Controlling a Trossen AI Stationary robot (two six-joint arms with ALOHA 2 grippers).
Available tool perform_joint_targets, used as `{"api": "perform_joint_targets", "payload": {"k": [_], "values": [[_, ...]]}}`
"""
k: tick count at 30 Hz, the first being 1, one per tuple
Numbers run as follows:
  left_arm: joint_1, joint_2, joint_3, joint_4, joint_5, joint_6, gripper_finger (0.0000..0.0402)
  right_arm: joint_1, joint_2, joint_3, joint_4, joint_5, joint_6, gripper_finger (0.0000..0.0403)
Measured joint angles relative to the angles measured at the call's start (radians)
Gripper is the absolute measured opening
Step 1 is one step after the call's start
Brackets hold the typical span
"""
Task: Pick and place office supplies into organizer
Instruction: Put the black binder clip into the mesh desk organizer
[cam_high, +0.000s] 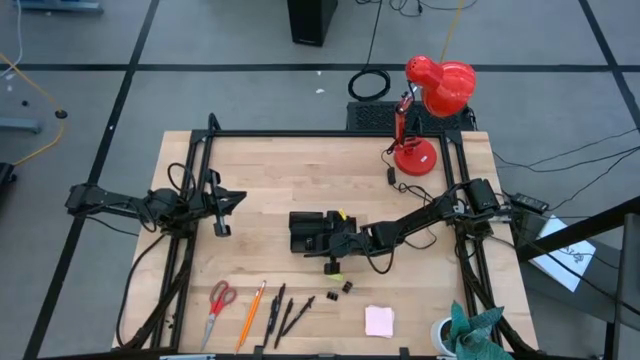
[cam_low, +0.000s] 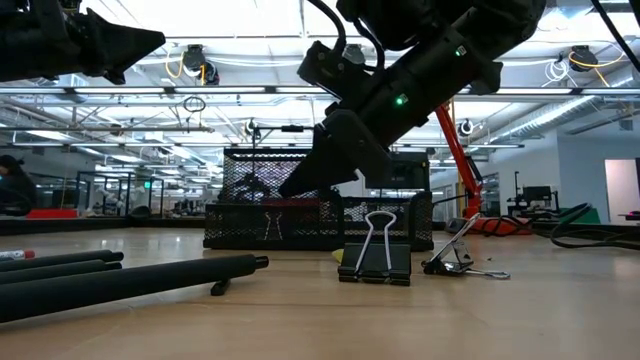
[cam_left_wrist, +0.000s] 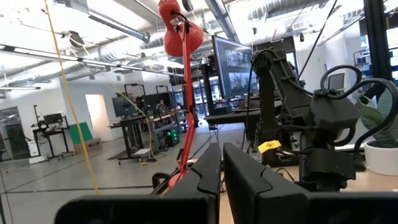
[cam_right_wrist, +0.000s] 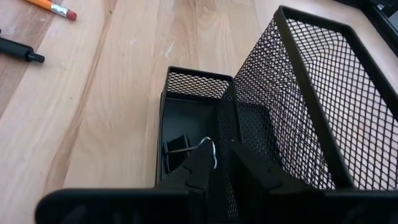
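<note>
Wooden table in an open workshop. Right gripper hangs over the organizer, fingers slightly parted just above 1 clip lying in the shallow compartment, apparently just released there. Left gripper waits pinched closed, empty, at the table's left.

My wrist camera shows the organizer, a black mesh tray, upright on the table with a tall compartment beside a shallow one. One black binder clip lies in the shallow compartment, its wire handles pointing up. From above, scissors with red handles, an orange pencil and black pens lie side by side near the front edge. Two clips sit near the organizer; a pink note pad lies apart.
</note>
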Motion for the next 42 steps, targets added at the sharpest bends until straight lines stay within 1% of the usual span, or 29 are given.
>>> {"api": "perform_joint_targets", "payload": {"k": [4, 7, 14, 17, 20, 23, 26, 31, 34, 37, 42], "values": [[0.0, 0.0, 0.0, 0.0, 0.0, 0.0, 0.0026, 0.003, -0.006, 0.0, 0.011, 0.001, -0.023, 0.0044], [0.0, 0.0, 0.0, 0.0, 0.0, 0.0, 0.0026, 0.021, -0.038, -0.001, 0.019, 0.003, -0.034, 0.0046], [0.0, 0.0, 0.0, 0.001, 0.0, 0.026, 0.0026, 0.131, -0.157, 0.0, 0.007, 0.0, -0.071, 0.0057], [0.0, 0.0, 0.0, 0.0, 0.0, 0.026, 0.0026, 0.189, -0.19, 0.001, -0.025, -0.001, -0.048, 0.0061], [0.0, 0.0, 0.0, 0.0, 0.0, 0.023, 0.0026, 0.24, -0.191, 0.001, -0.073, -0.003, -0.01, 0.0065], [0.0, 0.0, 0.0, 0.0, 0.0, 0.019, 0.0026, 0.286, -0.19, -0.001, -0.166, -0.002, 0.021, 0.0068], [0.0, 0.0, 0.0, 0.0, 0.0, 0.02, 0.0026, 0.324, -0.191, -0.033, -0.215, -0.002, 0.028, 0.0071], [0.0, 0.0, 0.0, 0.0, 0.0, 0.02, 0.0026, 0.369, -0.19, -0.118, -0.21, 0.003, -0.033, 0.0071], [0.0, 0.0, 0.0, 0.0, 0.0, 0.02, 0.0026, 0.37, -0.19, -0.158, -0.163, 0.003, -0.039, 0.0071], [0.0, 0.0, 0.0, 0.0, 0.0, 0.02, 0.0026, 0.369, -0.191, -0.161, -0.121, 0.0, -0.025, 0.0071], [0.0, 0.0, 0.0, 0.0, 0.0, 0.021, 0.0026, 0.38, -0.19, -0.162, -0.125, -0.027, 0.011, 0.0071]]}}
